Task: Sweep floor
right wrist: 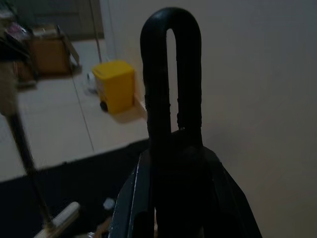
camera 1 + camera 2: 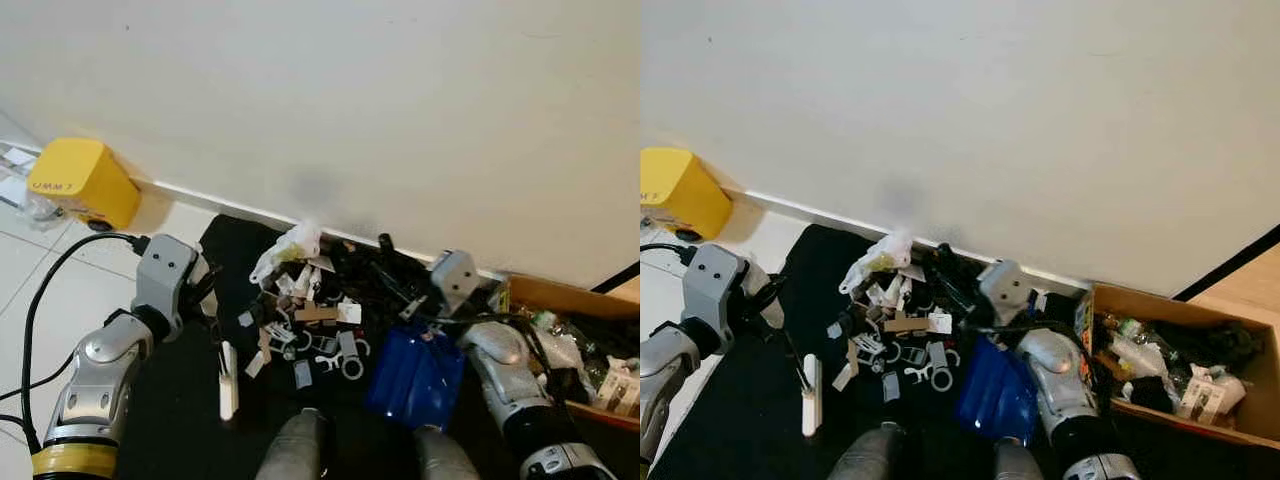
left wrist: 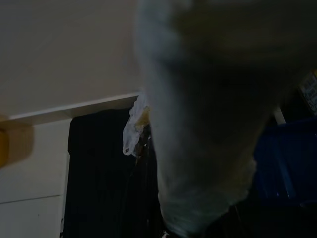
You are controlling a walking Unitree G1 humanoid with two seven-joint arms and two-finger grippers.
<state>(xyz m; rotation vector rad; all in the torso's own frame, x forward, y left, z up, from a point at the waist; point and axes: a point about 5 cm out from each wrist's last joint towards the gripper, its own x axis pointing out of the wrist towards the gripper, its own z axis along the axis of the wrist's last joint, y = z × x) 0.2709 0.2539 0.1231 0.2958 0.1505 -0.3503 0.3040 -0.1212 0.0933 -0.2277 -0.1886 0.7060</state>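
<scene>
A heap of litter [image 2: 310, 325], card scraps, grey plastic clips and a crumpled white bag [image 2: 290, 250], lies on a black mat [image 2: 180, 400] against the wall. My left gripper [image 2: 205, 288] is shut on the pale grip of a small brush. Its thin black rod runs down to the white brush head [image 2: 229, 392], which rests on the mat left of the heap. My right gripper [image 2: 408, 295] is shut on the black looped handle [image 1: 171, 74] of a blue dustpan [image 2: 415, 378]. The pan sits on the mat just right of the heap.
A yellow bin [image 2: 85, 180] stands by the wall at the far left on pale tiles. An open cardboard box [image 2: 1240, 425] full of odds and ends lies at the right. A black cable [image 2: 40, 290] loops beside my left arm. The white wall is close ahead.
</scene>
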